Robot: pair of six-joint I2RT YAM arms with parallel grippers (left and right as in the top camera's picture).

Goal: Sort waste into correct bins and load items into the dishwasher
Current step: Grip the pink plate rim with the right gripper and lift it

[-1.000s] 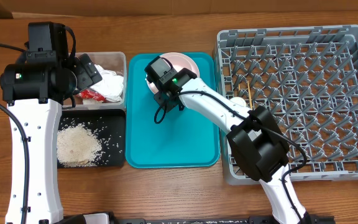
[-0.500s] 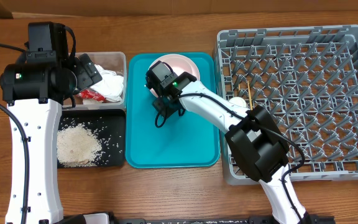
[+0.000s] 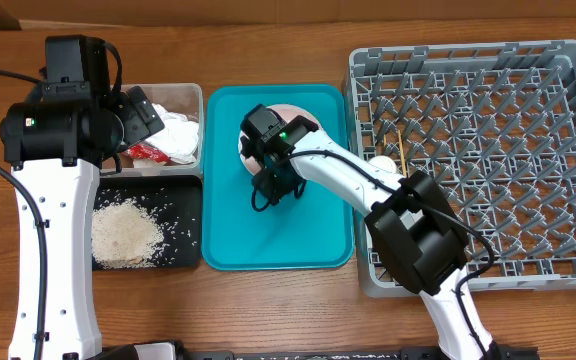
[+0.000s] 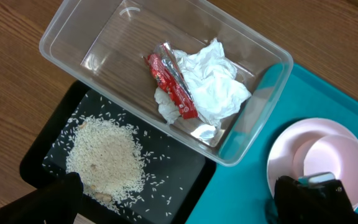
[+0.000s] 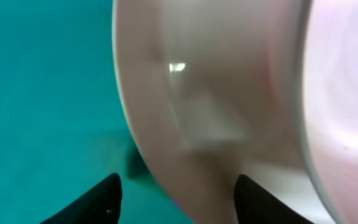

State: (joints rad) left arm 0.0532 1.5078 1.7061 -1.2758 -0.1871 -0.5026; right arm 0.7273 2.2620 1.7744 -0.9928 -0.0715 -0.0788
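A pale pink plate lies on the teal tray, mostly under my right wrist. My right gripper straddles the plate's near rim. One finger is over the teal side and one over the plate. The jaws are open, with a strip of teal between the left finger and the rim. My left gripper hangs wide open and empty above the bins. The clear tub holds white tissue and a red wrapper. Rice is heaped in the black tray.
The grey dish rack fills the right side. Thin chopsticks and a small white cup sit near its left edge. The teal tray lies between the bins and the rack. Wooden table surrounds everything.
My right gripper has shifted toward the tray's front, and the plate has slid with it. Its jaws stand a little wider. The left arm has not moved.
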